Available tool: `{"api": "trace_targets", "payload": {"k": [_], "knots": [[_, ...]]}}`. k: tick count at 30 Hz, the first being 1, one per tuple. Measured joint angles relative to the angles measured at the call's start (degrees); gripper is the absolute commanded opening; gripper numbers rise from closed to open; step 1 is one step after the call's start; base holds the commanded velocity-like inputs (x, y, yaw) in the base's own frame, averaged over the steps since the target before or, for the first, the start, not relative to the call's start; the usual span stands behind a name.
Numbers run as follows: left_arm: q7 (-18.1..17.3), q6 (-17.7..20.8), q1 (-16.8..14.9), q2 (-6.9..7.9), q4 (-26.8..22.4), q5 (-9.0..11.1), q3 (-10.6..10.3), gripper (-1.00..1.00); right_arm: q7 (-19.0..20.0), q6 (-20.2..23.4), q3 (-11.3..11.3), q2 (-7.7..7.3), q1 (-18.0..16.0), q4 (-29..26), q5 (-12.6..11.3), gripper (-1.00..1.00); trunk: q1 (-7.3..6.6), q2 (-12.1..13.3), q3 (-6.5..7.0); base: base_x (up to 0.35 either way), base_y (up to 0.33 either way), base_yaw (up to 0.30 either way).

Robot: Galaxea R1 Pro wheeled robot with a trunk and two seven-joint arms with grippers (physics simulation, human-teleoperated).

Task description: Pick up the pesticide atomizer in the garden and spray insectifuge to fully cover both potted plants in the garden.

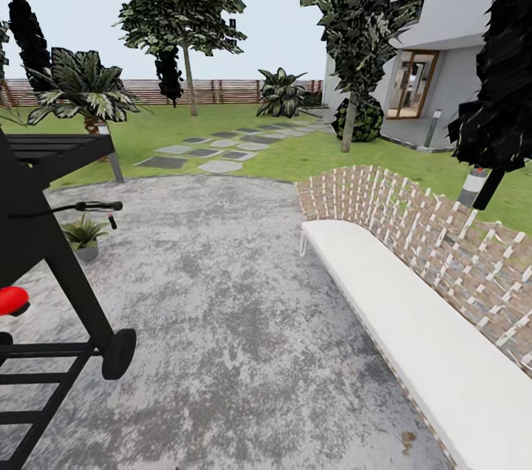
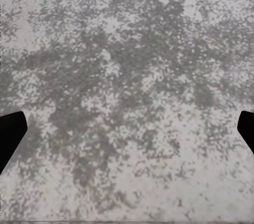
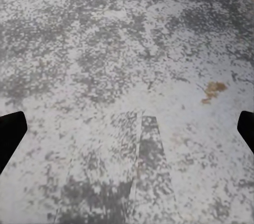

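Here a potted plant (image 1: 83,236) sits in its grey pot beside the grill (image 1: 44,248); both jaws apart.

Potted plant (image 1: 83,236) on patio (image 1: 222,293) beside grill (image 1: 44,263).

The mottled grey patio (image 1: 222,293) is lying open down its middle, leaving wide passage toward the stepping stones (image 1: 214,148). A black grill (image 1: 44,263) is crowding the patio's left edge, with a potted plant (image 1: 83,235) sitting just behind it. A woven bench with a white cushion (image 1: 421,322) is blocking the right edge. Bare paving is spreading beneath both claws.
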Motion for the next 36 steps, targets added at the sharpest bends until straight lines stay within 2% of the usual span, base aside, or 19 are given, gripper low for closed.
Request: {"api": "trace_targets", "payload": {"k": [12,26,36], "knots": [[0.18,-0.54,0.24,0.14,3.15,0.02,0.16,1.00,-0.08,-0.02,0.09,0.03,0.00,4.68,-0.07,1.00,2.64,-4.81,-2.87,0.000,0.000,0.000],[0.44,-0.43,0.24,0.06,3.29,0.02,0.20,1.00,-0.36,-0.02,0.03,0.03,0.00,4.97,-0.08,1.00,5.71,-10.43,-6.62,0.000,0.000,0.002],[0.65,-0.34,0.20,0.09,3.28,0.02,0.20,1.00,-0.41,-0.02,0.02,0.04,-0.01,4.90,-0.08,1.00,7.91,-14.44,-9.30,0.000,0.000,0.079]]}}
